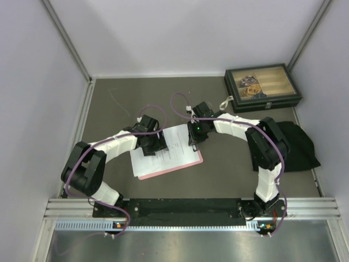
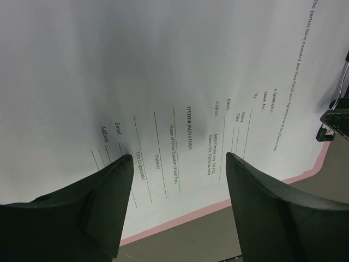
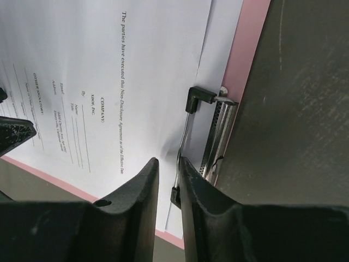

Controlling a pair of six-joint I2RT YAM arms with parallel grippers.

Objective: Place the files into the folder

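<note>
Pink folder [image 1: 185,165] [image 2: 218,206] [image 3: 248,49] lies flat on the dark surface [image 1: 120,109], with both files stacked on it. The top sheet [image 1: 174,147] [image 2: 163,65] [image 3: 109,54] has sparse print. A second white sheet [image 3: 218,43] pokes out beneath it toward the folder's clip end.

Left gripper [image 1: 150,146] [image 2: 179,162] is spread wide and holds nothing; its fingertips [image 2: 122,166] are down on the top sheet near the folder's long edge.

Right gripper [image 1: 195,139] [image 3: 168,166] is nearly closed at the folder's clip end. The wire lever of the metal clip [image 3: 221,131] [image 2: 342,76] sits in the slim gap against one finger; can't tell if it's pinched.

Readable print: "The parties have executed this Non-Disclosure Agreement as of the Effective Date", "COMPANY:", "XDOF, INC.", "OTHER SIGNATORY:", "Signature", "Email", "Address".

Dark glass-lid box [image 1: 262,87] and black cloth [image 1: 299,144] lie well apart from the folder.
</note>
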